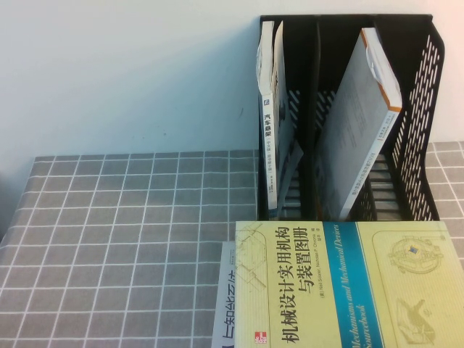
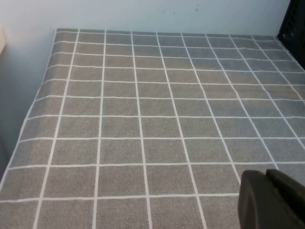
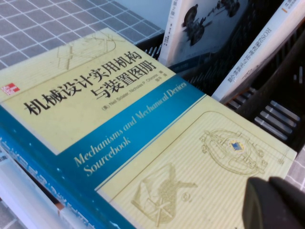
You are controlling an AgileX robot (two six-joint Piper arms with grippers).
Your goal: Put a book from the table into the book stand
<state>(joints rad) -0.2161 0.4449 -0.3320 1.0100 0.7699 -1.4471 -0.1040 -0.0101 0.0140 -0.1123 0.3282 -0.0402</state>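
While the yellow-and-blue hardcover book (image 1: 348, 283) lies flat before the black mesh book stand (image 1: 417, 123), both end effectors are closed: the left end effector (image 2: 274, 200) hovers over bare grey checked tabletop (image 2: 143, 119), the right end effector (image 3: 279, 202) above the book's corner.

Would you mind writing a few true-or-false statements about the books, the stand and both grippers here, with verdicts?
1. The yellow and blue book lies flat on the table in front of the black book stand. True.
2. The book stand is empty. False: books already lean inside it, including a grey book in its right section.
3. The left gripper is over bare checked tablecloth. True.
4. The right gripper is above the bare tablecloth, far from any book. False: it is over the yellow and blue book.
5. Another book lies beneath the yellow one. True.
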